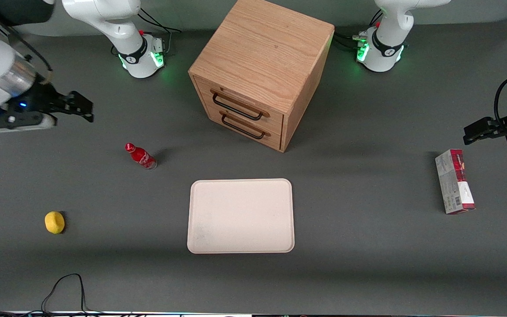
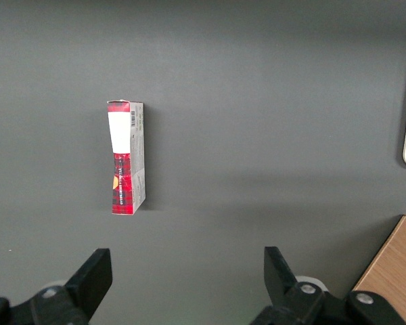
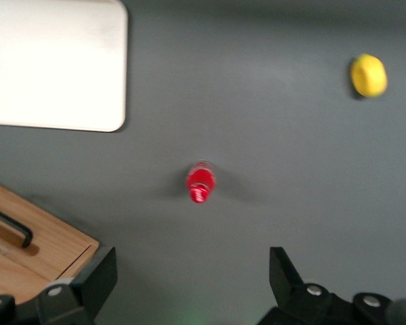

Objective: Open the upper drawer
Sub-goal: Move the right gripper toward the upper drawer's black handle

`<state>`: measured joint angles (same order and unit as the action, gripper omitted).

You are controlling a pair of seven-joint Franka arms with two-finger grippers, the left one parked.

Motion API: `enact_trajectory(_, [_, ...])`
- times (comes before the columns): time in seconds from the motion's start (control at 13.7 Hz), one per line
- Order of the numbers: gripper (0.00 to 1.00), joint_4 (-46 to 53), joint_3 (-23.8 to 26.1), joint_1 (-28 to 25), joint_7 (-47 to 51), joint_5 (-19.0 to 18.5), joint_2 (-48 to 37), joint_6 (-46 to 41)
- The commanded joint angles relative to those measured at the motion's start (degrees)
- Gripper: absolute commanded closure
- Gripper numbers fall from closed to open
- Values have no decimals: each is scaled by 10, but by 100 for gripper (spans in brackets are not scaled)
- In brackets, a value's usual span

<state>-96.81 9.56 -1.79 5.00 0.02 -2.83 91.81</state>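
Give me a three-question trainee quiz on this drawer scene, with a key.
1. True or false: the upper drawer is shut.
2. The gripper is: A) on the handle B) above the table, toward the working arm's end C) on the tray.
3. Which is nearer the front camera: the red bottle or the lemon?

Key: 1 true; 2 B, open, away from the cabinet; 3 the lemon.
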Motion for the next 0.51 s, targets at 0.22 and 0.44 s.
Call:
enact_trajectory(0.22, [0, 135, 182, -1, -8, -3, 127, -37])
enact_trajectory(0.44, [0, 135, 273, -1, -10, -3, 143, -37])
